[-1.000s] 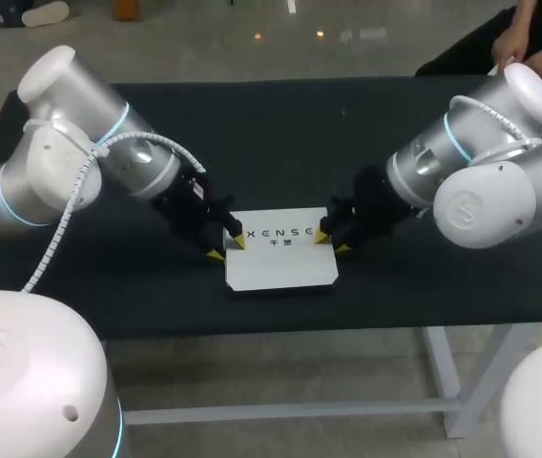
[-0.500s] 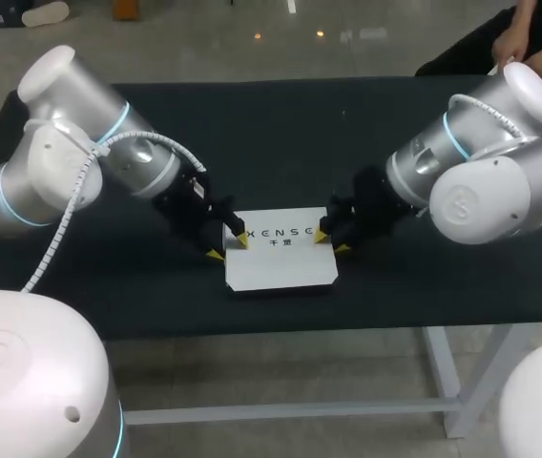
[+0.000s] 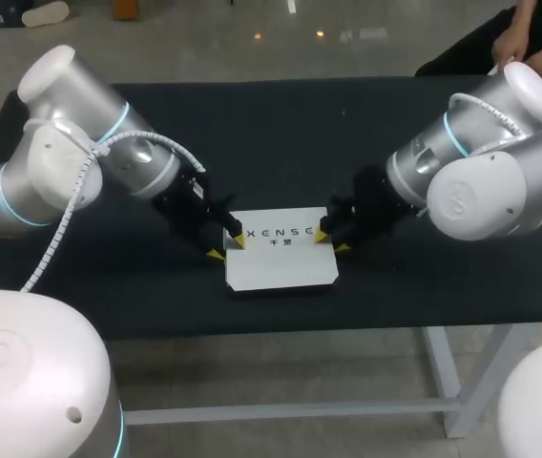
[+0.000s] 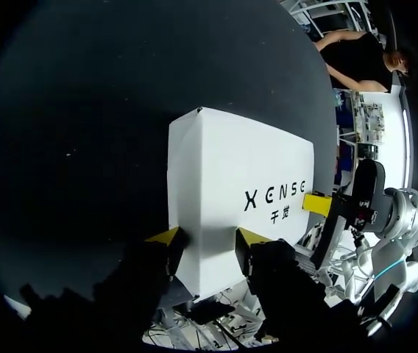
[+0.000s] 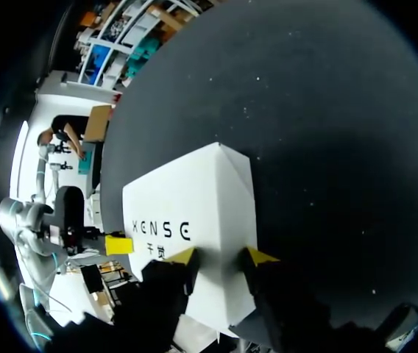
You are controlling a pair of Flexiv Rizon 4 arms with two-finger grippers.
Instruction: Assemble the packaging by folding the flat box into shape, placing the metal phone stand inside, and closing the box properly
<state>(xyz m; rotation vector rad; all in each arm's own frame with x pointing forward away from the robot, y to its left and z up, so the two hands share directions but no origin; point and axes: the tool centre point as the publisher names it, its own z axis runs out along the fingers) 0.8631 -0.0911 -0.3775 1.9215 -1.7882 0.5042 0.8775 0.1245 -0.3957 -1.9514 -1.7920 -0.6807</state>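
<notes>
Closed white box (image 3: 281,267) lying flat mid black worktop (image 3: 281,143), left hand (image 3: 226,247) and right hand (image 3: 331,242) at its opposite side edges, each parted narrowly, one fingertip over the top, one outside

Box (image 3: 281,250) lies flat on the table (image 3: 281,134), nr its front edge, abt mid-width. Our left claw (image 3: 226,247) sits abt midway along the box's left edge and our right claw (image 3: 331,242) abt midway along its right edge, w/ the box btwn them. At each claw we see one finger over the box top, the other just off the side edge. From either wrist the box stretches ahead, w/ the opposite claw partway along its far edge.
</notes>
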